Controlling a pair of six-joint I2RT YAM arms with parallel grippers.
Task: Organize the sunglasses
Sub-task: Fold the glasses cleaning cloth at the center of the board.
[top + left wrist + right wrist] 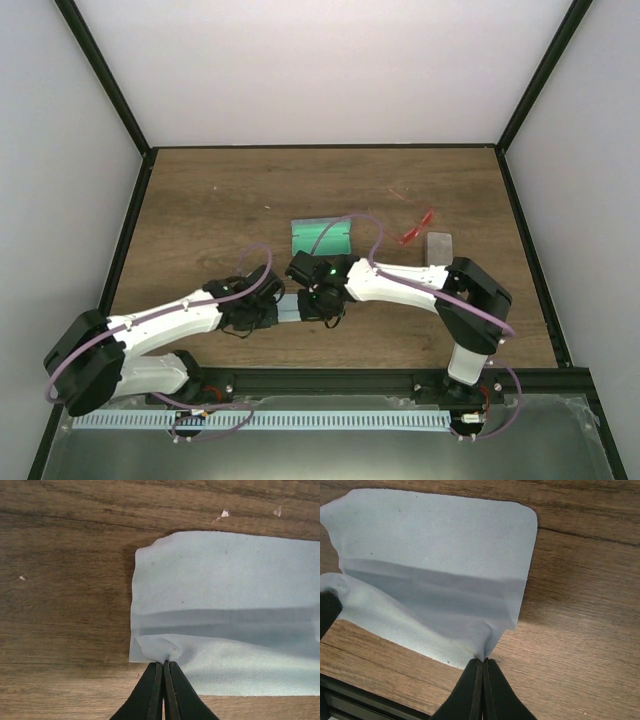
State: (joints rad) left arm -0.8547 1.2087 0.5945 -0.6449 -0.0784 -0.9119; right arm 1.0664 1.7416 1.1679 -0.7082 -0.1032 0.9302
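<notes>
The red-orange sunglasses (pixel 415 230) lie on the table at the right, beside a closed grey case (pixel 438 247). A faint thin pinkish pair (pixel 397 193) lies just behind them. Neither gripper is near them. Both grippers hold a pale blue cloth (pixel 290 308) low over the near middle of the table. My left gripper (pixel 164 662) is shut on the cloth's (pixel 225 600) near left corner. My right gripper (pixel 483 660) is shut on the cloth's (pixel 435 555) near right corner. The cloth sags in a fold between them, its far half lying on the wood.
An open case with green lining (pixel 320 237) lies just behind the two grippers at the table's middle. The black frame rail (pixel 350 695) runs along the near edge, close under the right gripper. Dark posts stand at the table's sides (pixel 130 220).
</notes>
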